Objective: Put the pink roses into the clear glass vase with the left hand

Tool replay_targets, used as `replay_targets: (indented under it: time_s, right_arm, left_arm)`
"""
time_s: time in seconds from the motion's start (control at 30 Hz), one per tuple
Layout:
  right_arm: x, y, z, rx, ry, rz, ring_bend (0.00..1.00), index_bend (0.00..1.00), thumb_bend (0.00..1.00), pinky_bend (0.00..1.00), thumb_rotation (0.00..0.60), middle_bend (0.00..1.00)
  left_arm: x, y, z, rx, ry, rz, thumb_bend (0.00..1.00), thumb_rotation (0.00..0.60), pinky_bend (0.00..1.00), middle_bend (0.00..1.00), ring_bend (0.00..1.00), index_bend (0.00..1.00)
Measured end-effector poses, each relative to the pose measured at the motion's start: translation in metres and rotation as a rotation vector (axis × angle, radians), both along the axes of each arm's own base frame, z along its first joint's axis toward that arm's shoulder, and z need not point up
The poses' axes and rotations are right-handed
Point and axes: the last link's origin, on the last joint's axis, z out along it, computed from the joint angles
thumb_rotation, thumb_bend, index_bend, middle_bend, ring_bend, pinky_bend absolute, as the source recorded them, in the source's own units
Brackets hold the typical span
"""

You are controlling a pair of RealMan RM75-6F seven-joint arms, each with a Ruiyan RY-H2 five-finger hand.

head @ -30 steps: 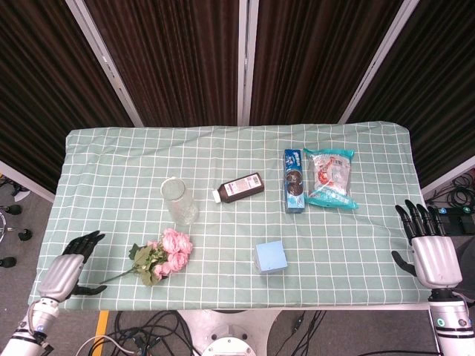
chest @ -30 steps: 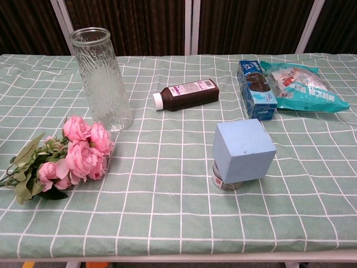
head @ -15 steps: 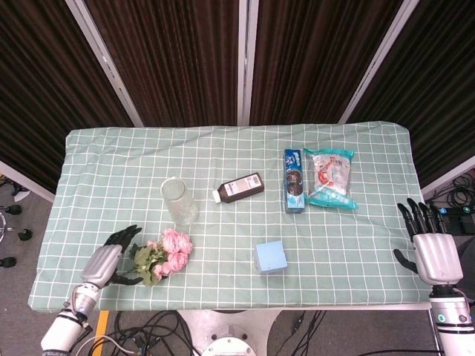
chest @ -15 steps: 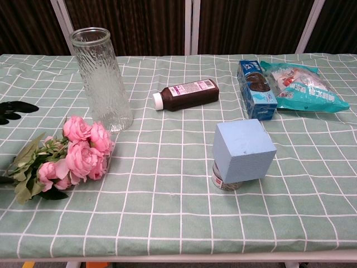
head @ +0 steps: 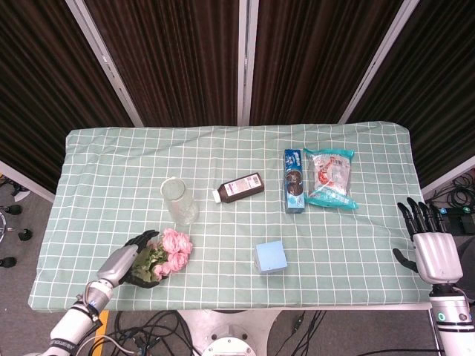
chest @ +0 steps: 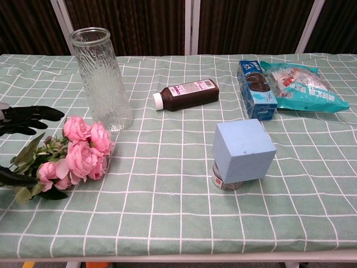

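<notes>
1. While nothing is lifted yet, the left robot hand (head: pixel 128 261) sits at the leafy stem end of the pink roses (chest: pixel 79 149), fingers spread either side, not closed on them as far as I can tell.
2. Roses lie flat on the bench (head: pixel 223 148), just in front of the clear glass vase (chest: pixel 102 78), which stands upright and empty. So grab, lift and drop-in are all left.
3. Count, going right: one bouquet, one vase, one brown bottle (chest: pixel 186 94), one blue cube (chest: pixel 243 149), one cookie box (chest: pixel 255 89), one snack bag (chest: pixel 304 85).
4. Right robot hand (head: pixel 433 248) idles off the bench edge, fingers apart, holding nothing.
</notes>
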Motion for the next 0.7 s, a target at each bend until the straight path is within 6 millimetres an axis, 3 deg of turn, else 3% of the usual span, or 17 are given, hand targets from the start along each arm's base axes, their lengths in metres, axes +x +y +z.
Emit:
replay_targets:
  time_s: [0.37, 0.7]
  right_arm:
    - [-0.006, 0.001, 0.002, -0.004, 0.001, -0.026, 0.0, 0.0, 0.13, 0.0, 0.6, 0.0]
    - [-0.01, 0.001, 0.003, -0.007, -0.003, -0.041, 0.0, 0.0, 0.15, 0.0, 0.6, 0.0]
  left_arm:
    - [0.007, 0.009, -0.029, 0.037, 0.012, -0.039, 0.0, 0.6, 0.0, 0.0, 0.0, 0.0]
    - [0.01, 0.018, -0.04, 0.052, -0.024, -0.015, 0.0, 0.6, 0.0, 0.0, 0.0, 0.0]
